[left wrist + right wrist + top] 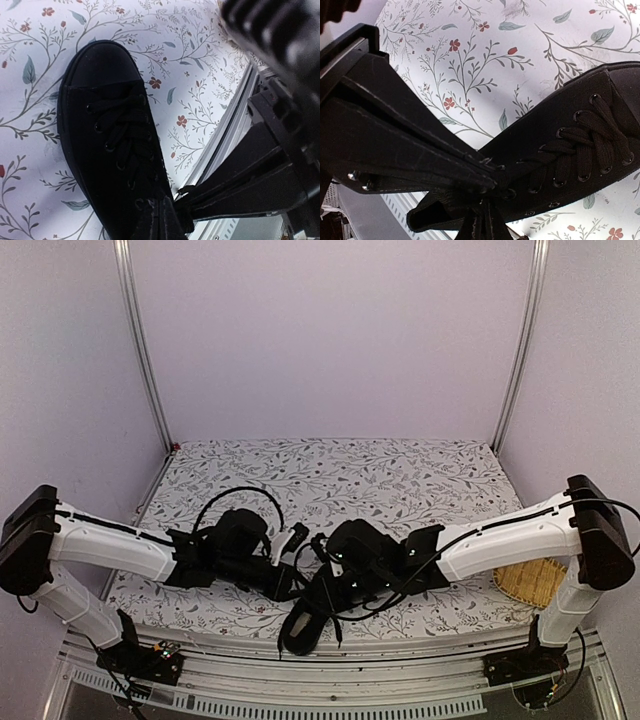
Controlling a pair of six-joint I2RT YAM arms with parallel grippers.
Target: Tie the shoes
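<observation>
Left pincer (177, 201) and right pincer (491, 180) each pinch thin black laces (592, 142) of the matte canvas shoe (107, 150).

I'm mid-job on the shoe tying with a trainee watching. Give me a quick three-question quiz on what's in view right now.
1. True or false: the shoe sits at the far edge of the table.
2. The left gripper and right gripper are: A) both wide open; B) both shut; C) one open, one shut.
3. What pale thing lies at the table's near right corner?
Key: 1 false, it is at the near edge. 2 B. 3 a woven tray.
</observation>
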